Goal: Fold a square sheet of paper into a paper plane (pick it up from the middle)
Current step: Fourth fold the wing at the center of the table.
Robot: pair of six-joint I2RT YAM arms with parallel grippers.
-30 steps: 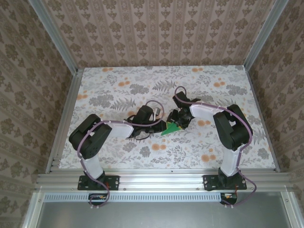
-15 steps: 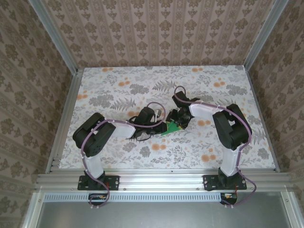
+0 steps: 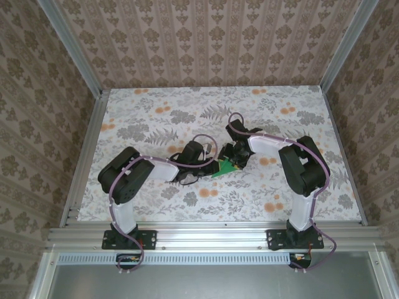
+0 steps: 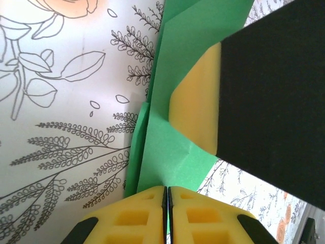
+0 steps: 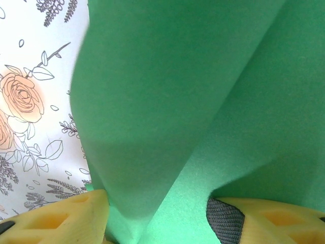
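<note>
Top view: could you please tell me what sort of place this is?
Probably a lab robot cell: aluminium frame, wallpapered walls, and two arms bolted by a floral table.

Seen from above, the folded green paper (image 3: 219, 170) is a tiny sliver, mostly hidden beneath the left gripper (image 3: 212, 168) and right gripper (image 3: 231, 161); both wrist views cut it off at their edges, the right one showing it close up with a visible fold.

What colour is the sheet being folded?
Bright green. The sheet of paper shows best in the right wrist view.
</note>
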